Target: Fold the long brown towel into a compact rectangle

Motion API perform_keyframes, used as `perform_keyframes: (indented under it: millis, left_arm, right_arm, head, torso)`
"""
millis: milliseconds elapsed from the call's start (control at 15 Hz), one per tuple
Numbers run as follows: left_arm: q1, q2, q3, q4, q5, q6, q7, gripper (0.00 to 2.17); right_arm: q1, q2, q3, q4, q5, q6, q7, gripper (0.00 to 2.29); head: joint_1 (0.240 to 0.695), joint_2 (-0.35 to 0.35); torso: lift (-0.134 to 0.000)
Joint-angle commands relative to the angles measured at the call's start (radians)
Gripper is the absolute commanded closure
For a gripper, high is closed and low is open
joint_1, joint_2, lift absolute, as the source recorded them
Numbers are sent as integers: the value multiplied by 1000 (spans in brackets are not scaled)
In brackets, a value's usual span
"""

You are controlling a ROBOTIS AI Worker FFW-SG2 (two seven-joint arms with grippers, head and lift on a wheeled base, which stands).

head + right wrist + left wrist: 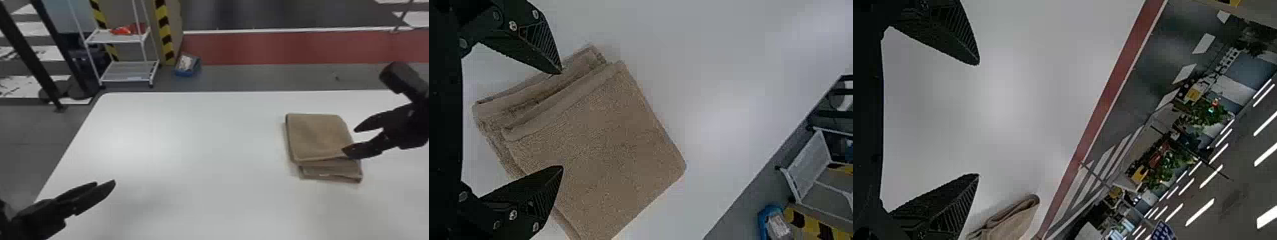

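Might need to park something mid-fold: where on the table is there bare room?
The widest free patch of the white table lies between the left gripper and the brown towel, reaching the far edge. A narrower strip is free just beyond the towel. It is crowded at the towel's right side, where the right gripper hovers, fingers open.

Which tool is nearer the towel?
Right. The right tool is by the towel's right edge; the left tool is well off to the towel's left.
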Motion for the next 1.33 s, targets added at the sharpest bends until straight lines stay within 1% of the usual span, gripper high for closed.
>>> perform_keyframes:
  millis: [0,67,133,200,267,333,400,467,600,667,733,800,867,1067,1200,1267]
  left_arm:
    - [5,-3,-12,1,-3,0,0,83]
    - [5,-3,-16,1,-5,0,-2,83]
    - [5,-3,-22,4,-6,0,-3,83]
    - [5,-3,-26,12,-6,0,-3,83]
    - [5,-3,-30,18,-6,-3,-3,83]
    - [5,-3,-32,26,-5,-3,-5,83]
    - [5,-3,-32,32,-5,-6,-5,83]
    - [5,-3,-32,38,-5,-6,-5,83]
    - [2,-3,-27,52,-2,-9,-9,83]
    - [0,-3,-24,60,0,-9,-14,83]
    - [-1,-3,-19,69,3,-15,-17,83]
    - [-3,-3,-10,77,14,-15,-22,83]
    - [-3,-3,-1,78,23,-15,-23,83]
    - [-4,-3,24,78,53,-15,-28,83]
    - [-13,-3,31,78,61,-12,-28,83]
    - [-18,-3,33,80,63,-12,-28,83]
  right_arm:
    - [26,-1,-130,40,-63,12,-59,255]
    - [20,-1,-147,93,-52,15,-114,259]
    - [9,0,-147,139,-40,15,-148,373]
    - [1,5,-144,175,-27,15,-166,745]
    - [-5,16,-139,195,-15,21,-191,1352]
    - [-8,28,-131,208,-6,36,-229,1676]
    - [-16,42,-116,217,3,55,-271,1939]
    - [-25,59,-108,223,6,70,-312,2020]
    - [-76,111,-89,280,33,89,-386,2192]
    - [-112,135,-59,330,65,89,-398,2196]
    - [-142,167,-42,376,88,82,-413,2196]
    - [-168,207,-35,419,103,76,-430,2196]
    - [-180,250,-26,442,117,76,-432,2196]
    - [-181,347,8,447,157,82,-439,2196]
    - [-180,379,45,445,178,104,-439,2192]
    - [-175,393,50,444,181,104,-441,2192]
  head:
    - [695,59]
    - [695,21]
    - [695,-8]
    - [695,-33]
    - [695,-58]
    - [695,-82]
    - [695,-98]
    - [695,-119]
    - [695,-125]
    - [695,-125]
    - [695,-124]
    - [695,-120]
    - [695,-105]
    - [695,-52]
    - [695,-5]
    - [695,32]
  torso:
    - [-124]
    - [-124]
    - [-124]
    - [-124]
    - [-124]
    - [-124]
    - [-124]
    - [-124]
    - [-124]
    - [-124]
    - [-124]
    - [-124]
    - [-124]
    - [-124]
    - [-124]
    - [-124]
